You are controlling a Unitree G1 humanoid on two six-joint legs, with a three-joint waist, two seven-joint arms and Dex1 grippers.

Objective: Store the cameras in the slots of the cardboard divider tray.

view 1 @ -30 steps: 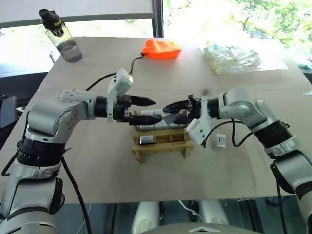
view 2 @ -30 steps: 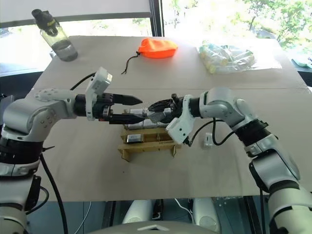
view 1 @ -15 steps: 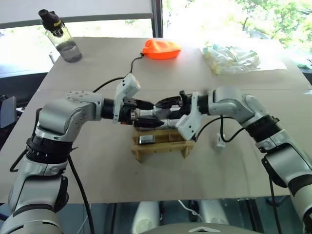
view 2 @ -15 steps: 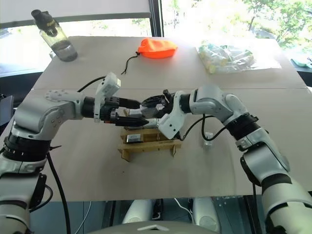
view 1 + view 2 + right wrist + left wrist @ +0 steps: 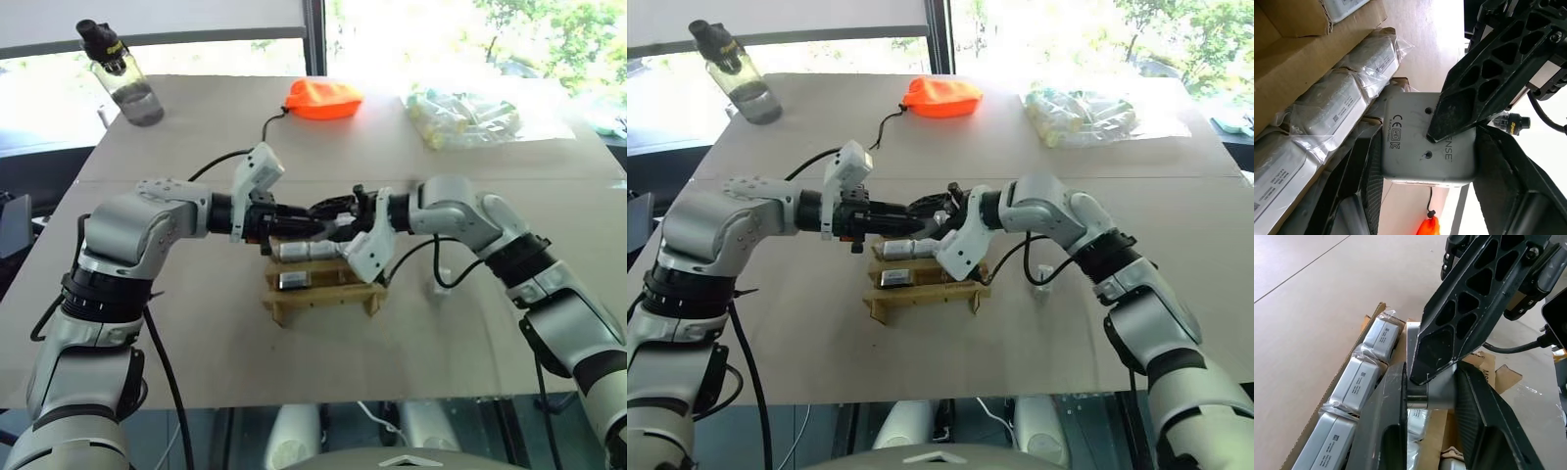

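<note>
The cardboard divider tray (image 5: pixel 321 295) lies mid-table. Its back row holds plastic-wrapped cameras (image 5: pixel 1358 382), and a black-faced camera (image 5: pixel 294 281) sits in a nearer slot. My two grippers meet just above the tray's back row. A silver-grey camera (image 5: pixel 1410 142) sits between the fingers of my right gripper (image 5: pixel 331 210). My left gripper (image 5: pixel 315 221) is shut on the same camera (image 5: pixel 1431 392) from the opposite side. One of the right gripper's black fingers (image 5: pixel 1469 308) crosses over it. Another small whitish camera (image 5: pixel 1039 279) lies on the table right of the tray.
At the table's far side are an orange drawstring pouch (image 5: pixel 324 99), a clear bag of pale tubes (image 5: pixel 465 115) to the right and a water bottle (image 5: pixel 122 78) at the far left. Cables hang from both wrists near the tray.
The two grippers have drawn together over the tray. The left gripper's fingers, apart before, have shut on the camera held by the right gripper.
</note>
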